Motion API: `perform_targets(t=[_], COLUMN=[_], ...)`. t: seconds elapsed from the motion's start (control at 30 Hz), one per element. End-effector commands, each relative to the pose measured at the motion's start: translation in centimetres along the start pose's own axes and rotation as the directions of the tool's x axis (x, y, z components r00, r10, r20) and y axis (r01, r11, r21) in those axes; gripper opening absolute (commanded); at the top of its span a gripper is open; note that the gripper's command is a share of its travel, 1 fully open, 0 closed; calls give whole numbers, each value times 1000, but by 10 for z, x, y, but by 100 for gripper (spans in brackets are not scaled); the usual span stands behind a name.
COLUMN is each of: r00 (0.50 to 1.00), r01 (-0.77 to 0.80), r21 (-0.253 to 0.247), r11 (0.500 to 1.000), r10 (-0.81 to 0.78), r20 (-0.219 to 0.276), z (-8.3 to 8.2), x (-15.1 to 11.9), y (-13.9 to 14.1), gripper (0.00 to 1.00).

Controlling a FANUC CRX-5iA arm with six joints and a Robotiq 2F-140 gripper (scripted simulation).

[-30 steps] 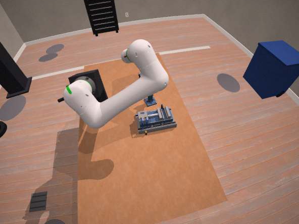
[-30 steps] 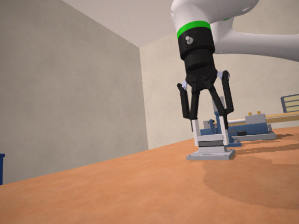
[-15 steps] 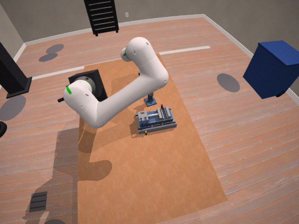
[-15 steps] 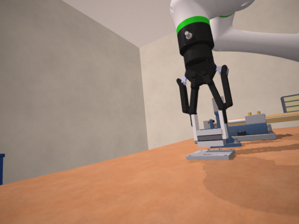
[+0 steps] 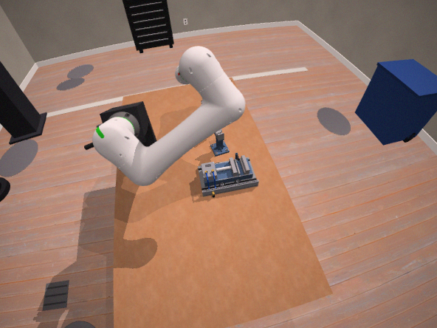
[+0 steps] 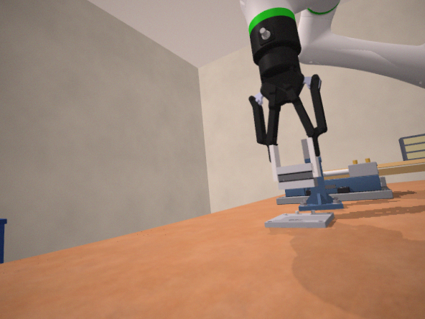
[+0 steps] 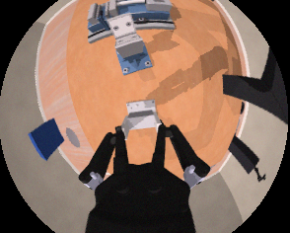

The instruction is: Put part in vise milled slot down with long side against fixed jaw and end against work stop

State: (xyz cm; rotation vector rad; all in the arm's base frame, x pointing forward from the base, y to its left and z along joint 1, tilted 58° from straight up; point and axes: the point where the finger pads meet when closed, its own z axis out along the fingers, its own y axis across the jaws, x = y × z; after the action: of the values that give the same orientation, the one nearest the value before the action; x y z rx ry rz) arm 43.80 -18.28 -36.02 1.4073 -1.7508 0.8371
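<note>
My gripper [image 6: 296, 165] is shut on the part [image 6: 295, 177], a light grey block with a dark groove along the side that faces the exterior view. The part hangs level in the air, a short way above the flat grey infeed plate [image 6: 300, 220]. In the wrist view the part [image 7: 141, 116] sits between my two fingers. The vise [image 5: 227, 175] stands open further along the mat, and it also shows in the wrist view [image 7: 125, 10]. In the top view my arm hides the gripper and the part.
The blue V-block stand [image 6: 320, 197] is just behind the infeed plate, between it and the vise [image 6: 353, 187]; it also shows in the top view [image 5: 220, 144]. A dark blue box [image 5: 400, 100] and a black rack [image 5: 148, 15] stand off the mat.
</note>
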Motion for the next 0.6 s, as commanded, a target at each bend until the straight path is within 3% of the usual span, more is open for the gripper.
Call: perform_targets(t=[0.0,0.57], r00=[1000,1000], r01=[0,0], r21=[-1,-1], r11=[1000,1000], r10=[0,0], r20=[0,0], z=[-11,-72], x=[0,0], y=[0,0], gripper=[0,0])
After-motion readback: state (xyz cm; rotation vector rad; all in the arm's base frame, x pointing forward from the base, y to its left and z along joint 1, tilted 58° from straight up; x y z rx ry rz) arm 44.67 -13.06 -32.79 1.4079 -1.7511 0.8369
